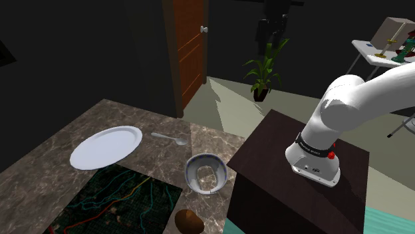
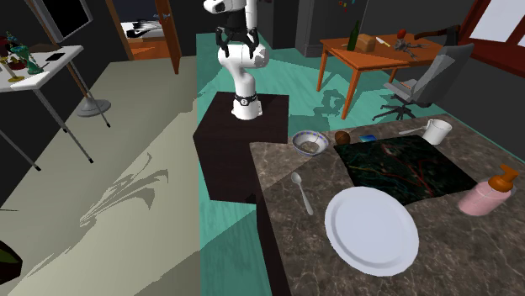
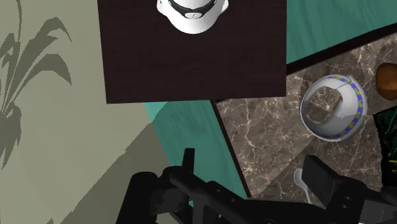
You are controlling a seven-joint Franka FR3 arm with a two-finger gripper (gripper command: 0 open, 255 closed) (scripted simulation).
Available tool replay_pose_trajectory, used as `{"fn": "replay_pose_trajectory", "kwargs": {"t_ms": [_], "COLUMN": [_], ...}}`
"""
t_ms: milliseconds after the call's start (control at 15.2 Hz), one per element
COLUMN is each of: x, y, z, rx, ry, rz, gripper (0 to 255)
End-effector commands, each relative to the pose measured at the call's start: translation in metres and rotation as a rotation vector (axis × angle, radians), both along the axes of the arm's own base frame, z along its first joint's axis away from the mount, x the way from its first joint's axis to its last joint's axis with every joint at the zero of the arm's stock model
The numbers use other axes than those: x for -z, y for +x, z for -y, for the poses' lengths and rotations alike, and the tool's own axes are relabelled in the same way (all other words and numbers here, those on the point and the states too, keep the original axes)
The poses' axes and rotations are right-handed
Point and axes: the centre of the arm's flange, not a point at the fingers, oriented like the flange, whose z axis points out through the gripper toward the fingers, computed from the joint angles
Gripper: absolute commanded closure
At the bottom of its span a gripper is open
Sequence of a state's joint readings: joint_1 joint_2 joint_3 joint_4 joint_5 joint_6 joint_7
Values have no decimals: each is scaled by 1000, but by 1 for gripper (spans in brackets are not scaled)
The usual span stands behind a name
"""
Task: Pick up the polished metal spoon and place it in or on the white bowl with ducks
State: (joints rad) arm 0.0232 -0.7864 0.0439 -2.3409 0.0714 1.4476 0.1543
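Grey spoon [image 1: 169, 139] lies near counter [image 1: 60, 166] edge, apart from bowl [image 3: 337, 124]; my tool [image 3: 253, 162] is wide, empty. All steps remain.

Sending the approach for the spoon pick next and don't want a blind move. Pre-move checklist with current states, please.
1. Spoon lying flat on the marble counter, nothing on it: ok.
2. Spoon apart from the white plate and the bowl: ok.
3. Bowl upright, mouth open to receive the spoon: ok.
4. Counter between spoon and bowl bare: ok.
5. Hand over the spoon: not ok. It hangs high up by the stand, short of the spoon.
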Motion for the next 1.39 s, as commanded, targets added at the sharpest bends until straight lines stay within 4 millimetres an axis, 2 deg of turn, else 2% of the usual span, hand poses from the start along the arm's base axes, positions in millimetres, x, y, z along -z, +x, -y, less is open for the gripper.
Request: {"fn": "replay_pose_trajectory", "kwargs": {"t_ms": [0,660,1320], "x": [0,91,182], "y": [0,85,163], "z": [0,-47,-104], "rx": [0,-104,-208], "ry": [0,29,59], "rz": [0,-11,-22], "gripper": [0,0,0]}}
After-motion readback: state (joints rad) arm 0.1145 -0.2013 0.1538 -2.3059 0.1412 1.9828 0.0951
